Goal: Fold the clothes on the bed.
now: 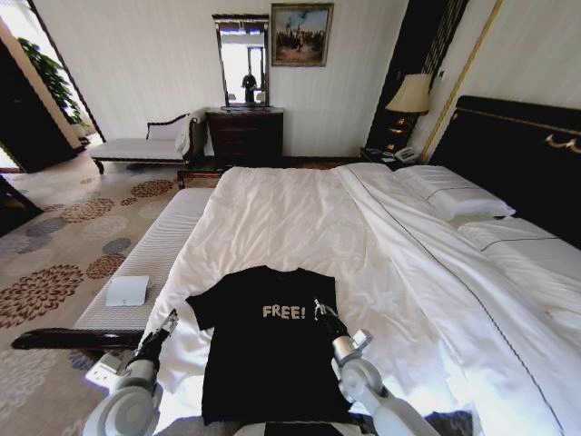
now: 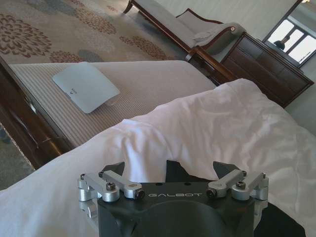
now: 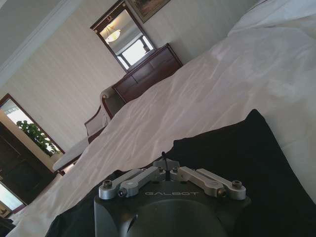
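The clothes, one black T-shirt [image 1: 268, 354] with white "FREE!" lettering, lie chest up, the right sleeve folded in, on the white duvet of the bed [image 1: 300, 218]. My left gripper [image 1: 170, 320] is open beside the shirt's left sleeve, over the duvet edge. In the left wrist view that left gripper [image 2: 170, 170] has its fingers wide apart, with a bit of the black shirt [image 2: 187, 173] between them. My right gripper [image 1: 319, 308] is shut, low over the shirt's right shoulder. The right wrist view shows the right gripper [image 3: 165, 162] with its tips together above the black fabric [image 3: 247, 163].
A long cushioned bench [image 1: 150, 259] runs along the bed's left side, with a flat white pad [image 1: 127, 291] on it. A dark dresser with a mirror [image 1: 245, 136], a chaise [image 1: 145, 145] and a lamp [image 1: 410, 95] stand at the back. Pillows [image 1: 454, 195] lie against the dark headboard [image 1: 517, 154].
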Robot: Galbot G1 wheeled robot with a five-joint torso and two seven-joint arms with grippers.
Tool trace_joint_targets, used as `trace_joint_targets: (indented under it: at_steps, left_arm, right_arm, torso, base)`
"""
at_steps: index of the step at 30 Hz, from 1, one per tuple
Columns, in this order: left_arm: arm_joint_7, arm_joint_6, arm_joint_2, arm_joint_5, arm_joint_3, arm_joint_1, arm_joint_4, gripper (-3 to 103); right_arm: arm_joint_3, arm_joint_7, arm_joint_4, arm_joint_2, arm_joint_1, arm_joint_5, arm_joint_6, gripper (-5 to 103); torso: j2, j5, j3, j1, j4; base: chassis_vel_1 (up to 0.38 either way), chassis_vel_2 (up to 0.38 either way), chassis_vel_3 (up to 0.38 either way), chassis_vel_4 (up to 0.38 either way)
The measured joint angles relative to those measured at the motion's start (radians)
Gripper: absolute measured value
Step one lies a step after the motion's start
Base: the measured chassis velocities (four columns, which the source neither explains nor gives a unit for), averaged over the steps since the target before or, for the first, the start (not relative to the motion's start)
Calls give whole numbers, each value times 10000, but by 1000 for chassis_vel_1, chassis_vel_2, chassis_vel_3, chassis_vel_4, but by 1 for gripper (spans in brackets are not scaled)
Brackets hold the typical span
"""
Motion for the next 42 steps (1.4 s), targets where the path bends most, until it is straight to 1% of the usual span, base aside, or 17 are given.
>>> trace_joint_targets:
  at_steps: [1,4,5,7,8,9,12,13,15,17,18,21,24,27,29,40,42]
  left_arm:
    - [-10,2,0,0,3,-28,39,100]
    - [-22,7,-21,37,61,-129,173,100]
    - [-22,7,-21,37,61,-129,173,100]
    - [-27,9,-29,79,106,-212,267,100]
    - [-31,9,-30,86,112,-232,285,100]
    - [-43,11,-31,99,144,-308,331,100]
    - [-55,16,-31,100,187,-396,390,100]
    - [-57,18,-31,97,197,-416,412,100]
    - [-33,27,-27,-43,262,-523,593,100]
    - [3,54,-17,-150,281,-564,699,100]
    - [75,128,-4,-309,305,-641,893,100]
    - [176,165,-18,-415,342,-813,1300,100]
    - [403,28,-58,-467,455,-1063,1945,100]
    - [417,-44,-73,-481,495,-1172,2132,100]
    - [386,-105,-119,-797,574,-1446,2300,100]
    - [449,-202,84,-1415,854,-2590,3529,100]
    - [497,-225,119,-1483,891,-2740,3768,103]
  right_arm:
    - [-1,-17,-20,-14,5,-38,0,-3]
    - [101,-322,147,-80,-114,-108,67,8]
    - [101,-322,147,-80,-114,-108,67,8]
    - [333,-590,636,-113,-311,-94,158,19]
    - [380,-629,738,-116,-349,-77,176,19]
    - [607,-735,1147,-128,-480,31,223,29]
    - [942,-754,1625,-126,-576,212,245,29]
    - [1031,-731,1726,-114,-587,255,245,40]
    - [1552,-52,2056,23,-539,296,181,51]
    - [1723,256,2068,70,-493,234,107,51]
    - [1977,586,2064,134,-428,141,30,56]
    - [2328,714,2042,198,-380,45,0,67]
    - [2588,717,2138,297,-471,-70,-39,83]
    - [2594,787,2156,362,-531,-135,-98,89]
    - [2589,966,2096,549,-600,-312,-166,97]
    - [2642,1303,2047,742,-668,-395,-301,100]
    - [2688,1331,2047,735,-678,-394,-317,100]
  torso:
    - [0,0,0,0,0]
    - [0,1,0,0,0]
    - [0,1,0,0,0]
    - [0,0,0,0,0]
    - [0,-1,0,0,0]
    - [0,0,0,0,-1]
    - [0,-1,0,0,-1]
    - [0,-1,0,0,-1]
    - [0,0,0,0,-1]
    - [0,1,0,0,0]
    - [0,1,0,1,0]
    - [0,0,0,0,-1]
    - [0,0,0,0,-1]
    - [0,-1,0,0,0]
    - [0,0,0,0,0]
    - [0,0,0,0,0]
    - [0,0,0,0,-1]
  base:
    - [0,0,0,0]
    - [0,0,0,0]
    - [0,0,0,0]
    - [0,0,0,0]
    - [0,0,0,0]
    - [0,0,0,0]
    - [0,0,0,0]
    - [0,0,0,0]
    - [0,0,0,0]
    - [0,0,0,0]
    - [0,0,0,0]
    - [0,0,0,0]
    - [0,0,0,0]
    - [0,0,0,0]
    - [0,0,0,0]
    - [0,0,0,0]
    - [0,0,0,0]
